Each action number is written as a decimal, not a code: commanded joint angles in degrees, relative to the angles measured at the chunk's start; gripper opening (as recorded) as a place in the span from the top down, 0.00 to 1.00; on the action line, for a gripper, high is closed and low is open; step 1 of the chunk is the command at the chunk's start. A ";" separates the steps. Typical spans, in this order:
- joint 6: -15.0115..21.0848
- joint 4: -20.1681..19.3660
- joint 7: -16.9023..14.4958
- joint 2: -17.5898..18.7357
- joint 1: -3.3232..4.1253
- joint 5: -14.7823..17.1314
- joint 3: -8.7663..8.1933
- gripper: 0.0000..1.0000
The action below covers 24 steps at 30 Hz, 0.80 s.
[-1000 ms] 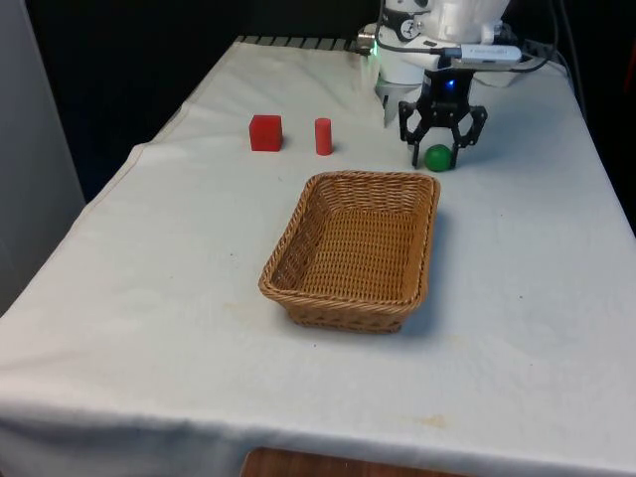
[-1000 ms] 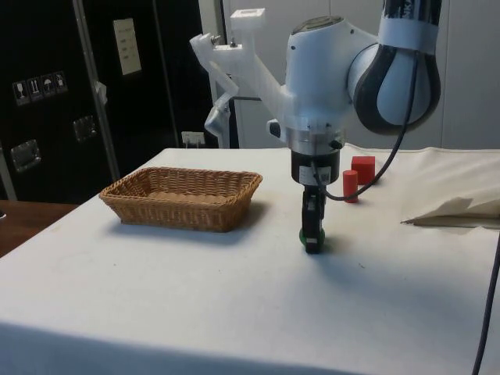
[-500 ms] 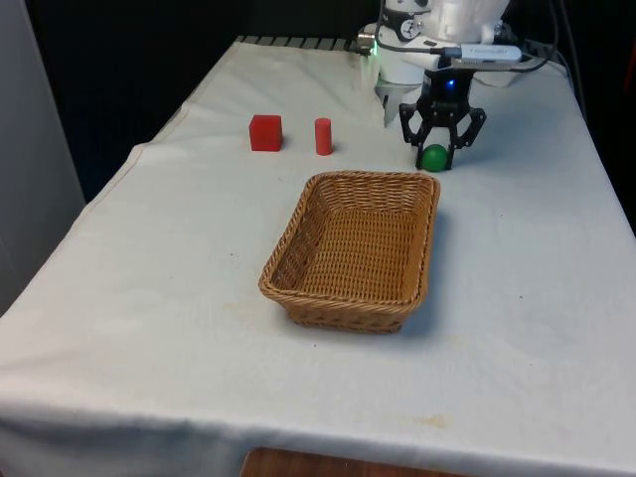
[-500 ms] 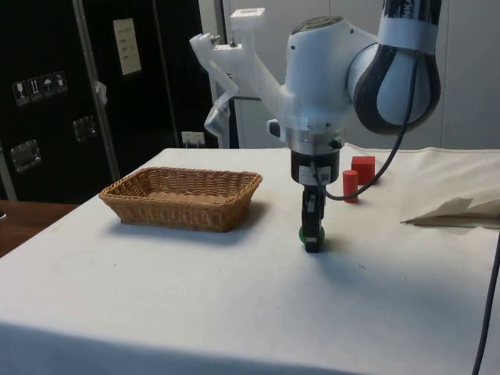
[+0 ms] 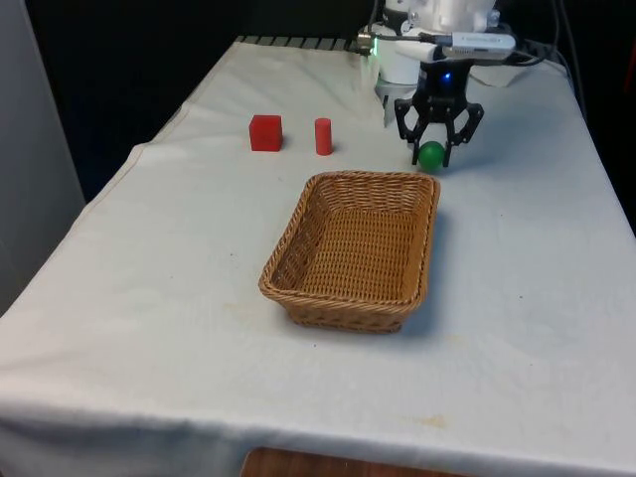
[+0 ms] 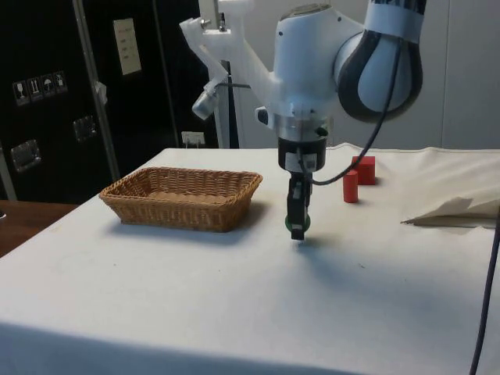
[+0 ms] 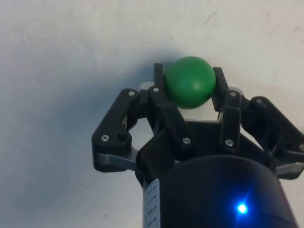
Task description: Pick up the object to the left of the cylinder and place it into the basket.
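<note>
My gripper (image 5: 432, 155) (image 6: 297, 228) (image 7: 190, 83) is shut on a green ball (image 5: 431, 154) (image 6: 297, 226) (image 7: 190, 81), held a little above the cloth just behind the far right corner of the wicker basket (image 5: 288, 288) (image 6: 125, 205). Both fingers (image 7: 223, 99) press the ball's sides. A red cylinder (image 5: 323, 136) (image 6: 350, 186) stands upright on the table at the front view's left of the gripper. A red cube (image 5: 265, 132) (image 6: 363, 169) sits just beyond it, further to the front view's left.
The cloth is rumpled into a fold (image 6: 449, 209) near the robot's base. The table edges (image 5: 129, 164) fall away on both sides of the front view.
The gripper closed on the green ball and has lifted it off the cloth, shifting slightly towards the basket. The cube, cylinder and basket have not moved.
</note>
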 commanded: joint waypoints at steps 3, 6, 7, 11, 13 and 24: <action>-0.80 0.46 -0.29 -0.40 -0.17 -0.17 -0.23 1.00; -1.60 1.26 -0.63 -0.69 -0.46 -0.23 -0.40 1.00; -1.83 1.49 -0.69 -0.74 -0.52 -0.23 -0.46 1.00; -2.81 2.35 -1.03 -1.09 -0.86 -0.17 -0.57 1.00; -3.21 2.75 -1.26 -1.26 -0.97 -0.17 -0.69 1.00; -6.36 4.93 -2.01 -3.09 -1.60 -0.52 -1.43 1.00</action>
